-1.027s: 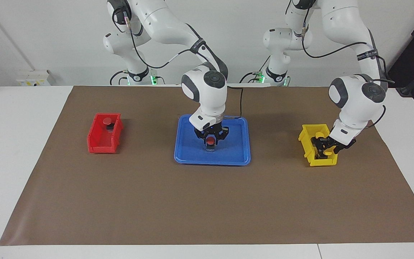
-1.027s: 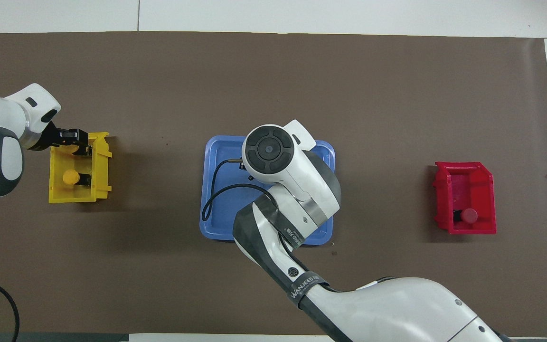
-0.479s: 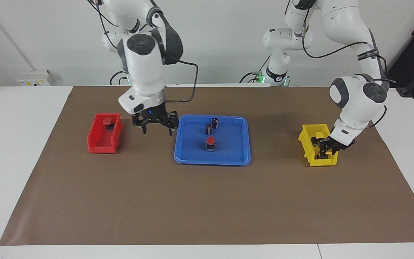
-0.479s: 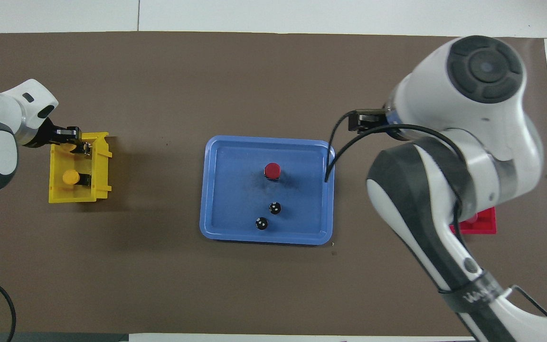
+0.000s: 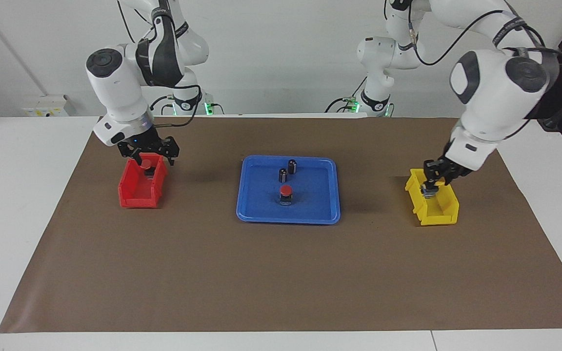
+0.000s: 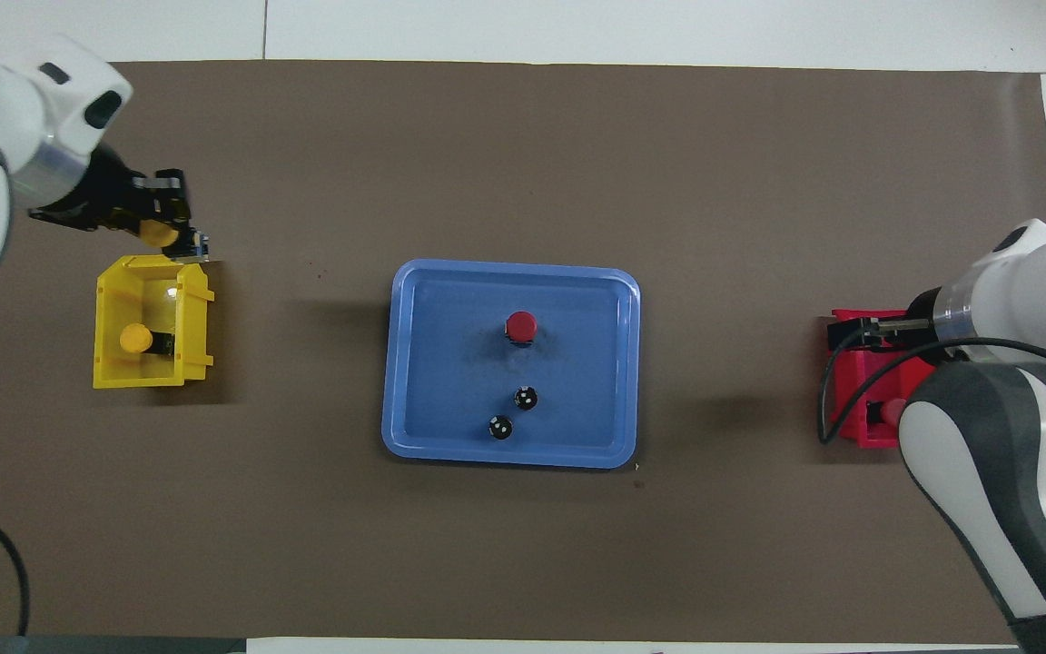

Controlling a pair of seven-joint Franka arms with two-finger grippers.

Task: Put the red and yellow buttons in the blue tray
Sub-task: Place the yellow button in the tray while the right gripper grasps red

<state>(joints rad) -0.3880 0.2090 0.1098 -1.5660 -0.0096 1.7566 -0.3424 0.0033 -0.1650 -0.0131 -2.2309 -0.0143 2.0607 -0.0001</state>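
Your left pincer (image 6: 162, 233) is clamped on a yellow button (image 6: 156, 233) and holds it in the air over the yellow bin (image 5: 439, 214), at the left arm's end of the table. What the next move turns on is this: the blue tray (image 5: 320, 214) sits mid-table, well apart from that bin toward the right arm's end, so I'd judge the carry to be a plain sideways sweep, with only bare brown mat (image 5: 261, 273) under the path. The left arm is the nearer one for this button. Mind the tray's contents when you set down. A red button (image 5: 286, 191) stands upright near the tray's middle, and two small dark cylinders (image 5: 288, 170) stand just beside it, nearer to the robots. The open floor toward the left arm's end of the tray looks the safest spot. A second yellow button (image 6: 134, 340) is in the yellow bin; whether it stands or lies on its side I cannot tell. Your right pincer (image 5: 147, 155) hangs with its fingers apart over the end of the red bin (image 5: 134, 197) farther from the robots. Another red button (image 5: 147, 165) sits cap up toward the bin's other end, so that grasp likely needs a short shift toward the robots before the drop. The bin's walls close by are the one thing a finger could catch.
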